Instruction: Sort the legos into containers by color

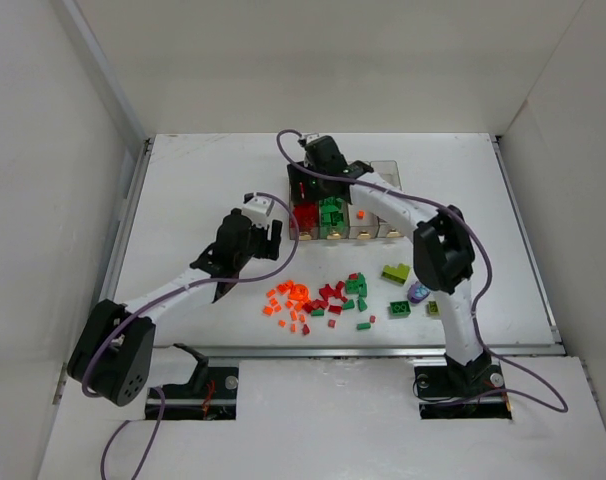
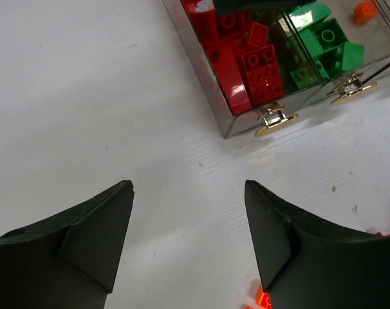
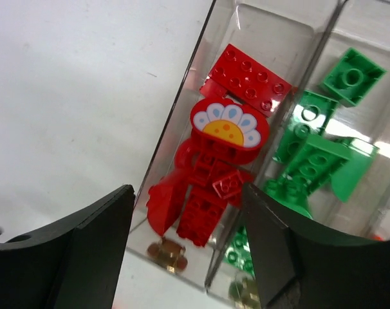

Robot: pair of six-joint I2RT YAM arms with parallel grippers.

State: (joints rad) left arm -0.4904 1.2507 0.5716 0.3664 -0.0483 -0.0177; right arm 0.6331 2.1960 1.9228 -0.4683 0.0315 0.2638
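Right gripper (image 3: 187, 193) over left end of the containers (image 1: 378, 166), far middle of table (image 1: 203, 190); jaws apart, empty — positioned for dropping red there. Left gripper (image 2: 188, 187) beside their near-left corner, jaws apart, empty, probably staged for loose legos (image 1: 328, 298) near the near edge. Inside: glossy red bricks, flower-faced piece (image 3: 228, 129) on top.

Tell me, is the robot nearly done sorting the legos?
Partly. Done: red bricks and green bricks lie in the first two bins, one orange brick in the third. In hand: nothing; right gripper is open over the red bricks, left gripper open over the table. Left: the loose pile, a lime piece, a purple piece.
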